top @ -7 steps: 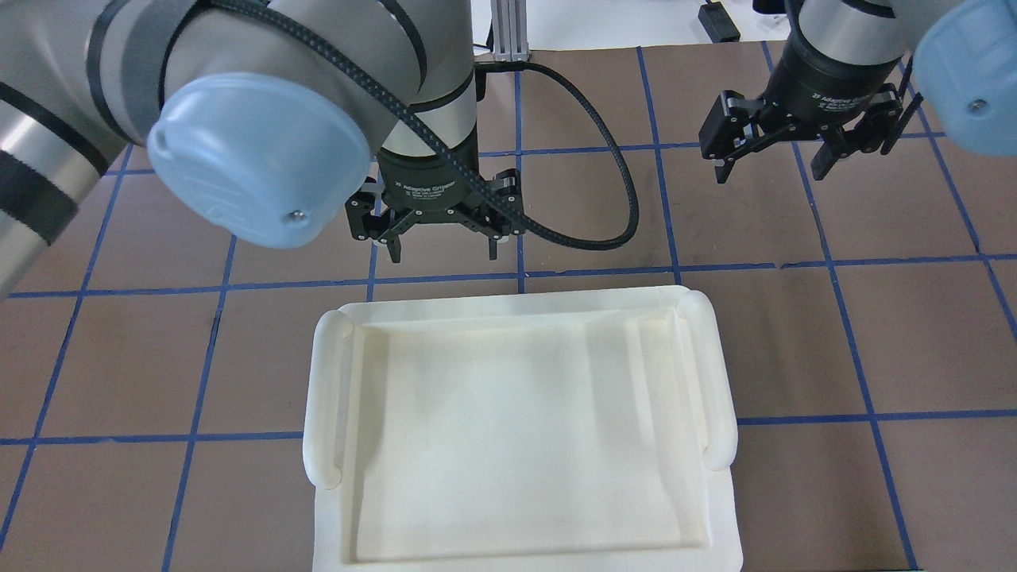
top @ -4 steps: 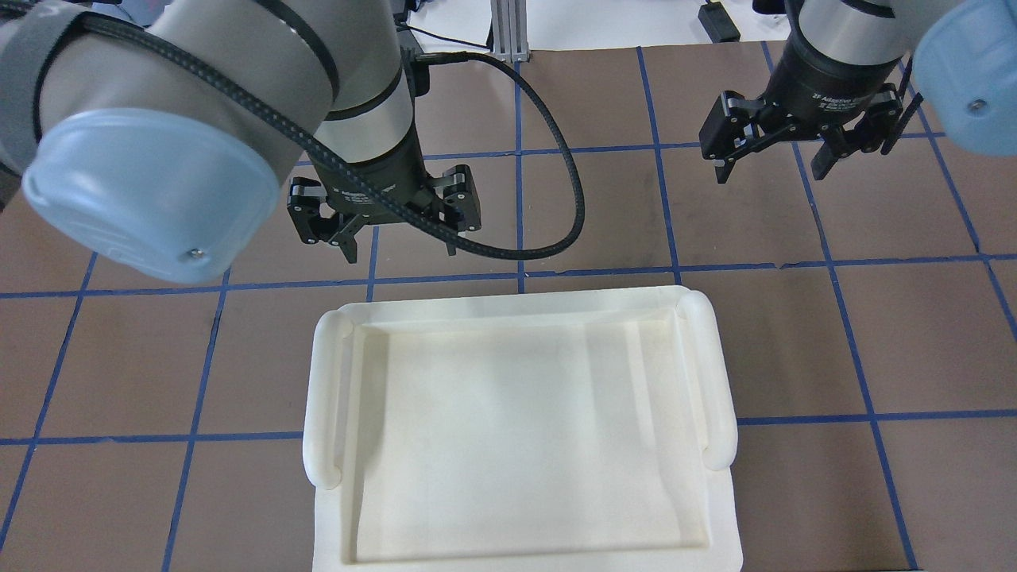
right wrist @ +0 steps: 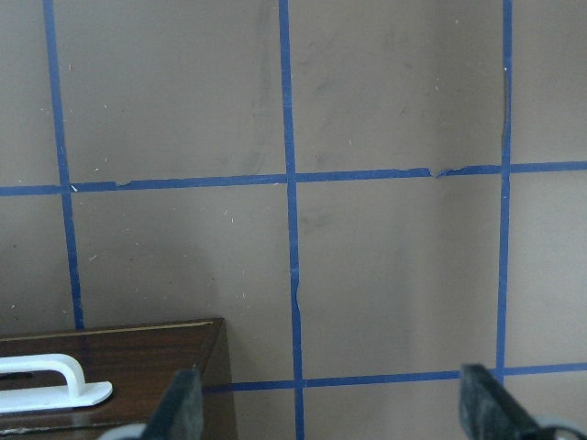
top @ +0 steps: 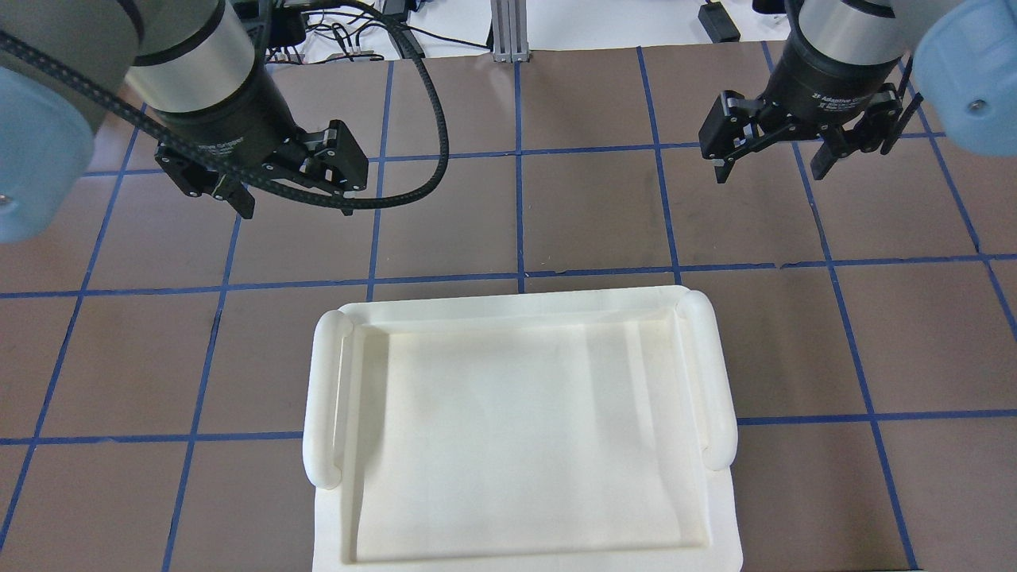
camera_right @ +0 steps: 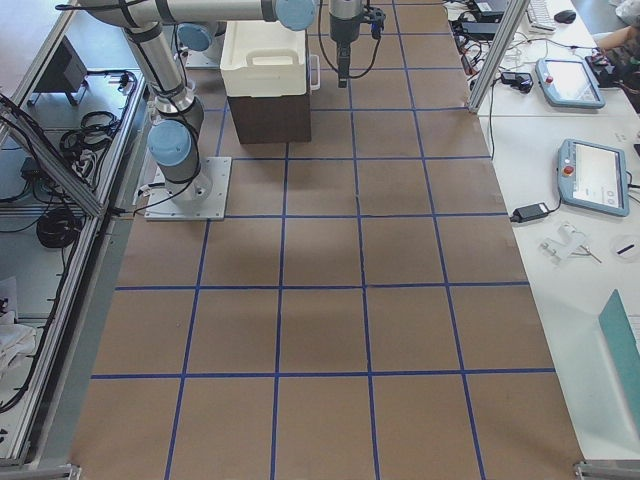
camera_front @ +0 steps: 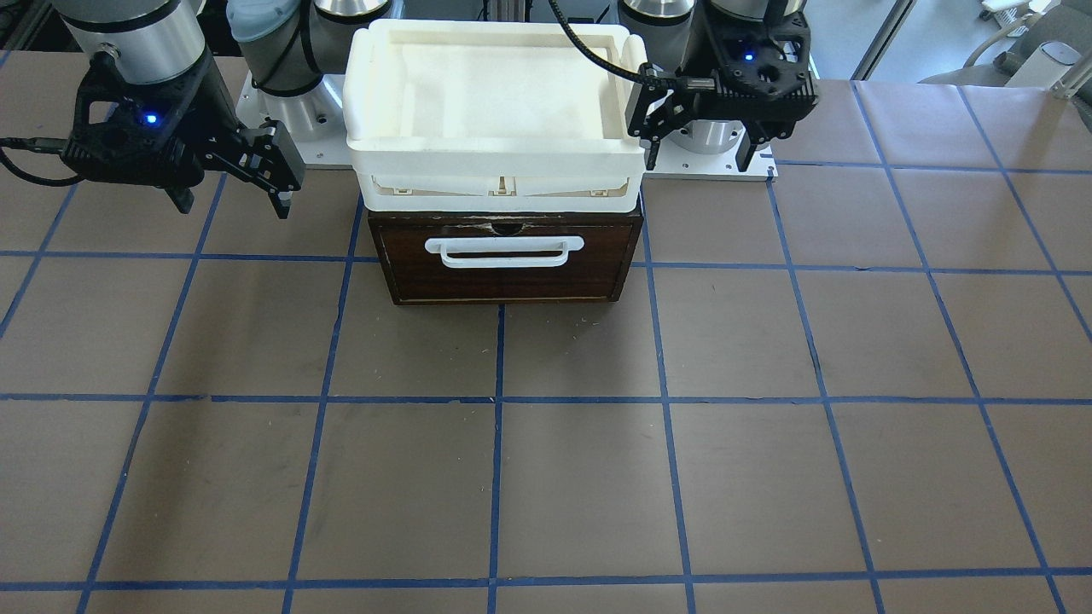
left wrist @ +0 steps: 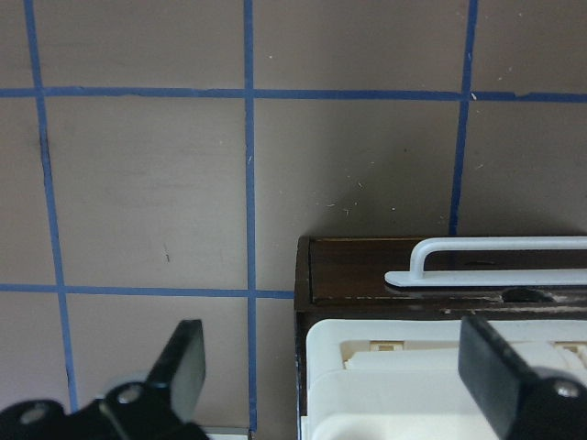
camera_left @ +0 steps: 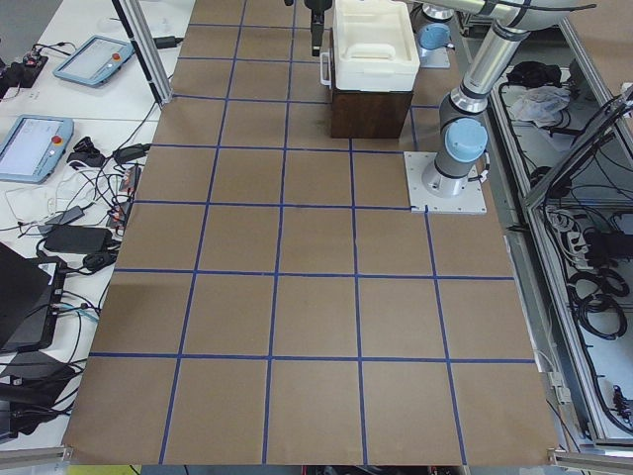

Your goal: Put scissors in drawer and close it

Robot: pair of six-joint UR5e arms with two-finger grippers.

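**Table** [camera_front: 597,477]: brown surface, ruled into squares by blue tape. It carries everything listed below.

**White bin** [camera_front: 495,158]: a shallow tray-like tub with rolled side grips. It sits squarely on top of the wooden unit near the robot's base. Its inside is plain white in the overhead view [top: 322,397].

**Drawer** [camera_front: 508,277]: dark brown front, facing away from the robot, directly under the bin's front edge. It is pushed in, with the front flush and no plywood inside showing.

**Left gripper** [camera_front: 699,158]: raised above the table on the robot's left side of the unit, level with the bin's wall. Jaws are spread wide with nothing between them. In its wrist camera the drawer's front corner [left wrist: 367,275] lies between the fingers. One finger [left wrist: 183,367] is over bare table and the other is over the bin's rim [left wrist: 413,353]. There is no contact with the drawer. It is also seen in the overhead view [top: 294,202].

**Right gripper** [camera_front: 232,205]: raised above the table on the robot's right side of the unit, a little apart from it. Jaws are spread wide and empty. Its wrist camera catches only the drawer's front corner [right wrist: 138,367] at the lower left edge. The space between its fingers [right wrist: 183,408] is bare table. It is also seen in the overhead view [top: 769,171].

**Bar handle** [camera_front: 503,251]: white, mounted level across the upper half of the drawer front. Neither gripper touches it.

**Scissors**: no view shows them, so their place cannot be told.
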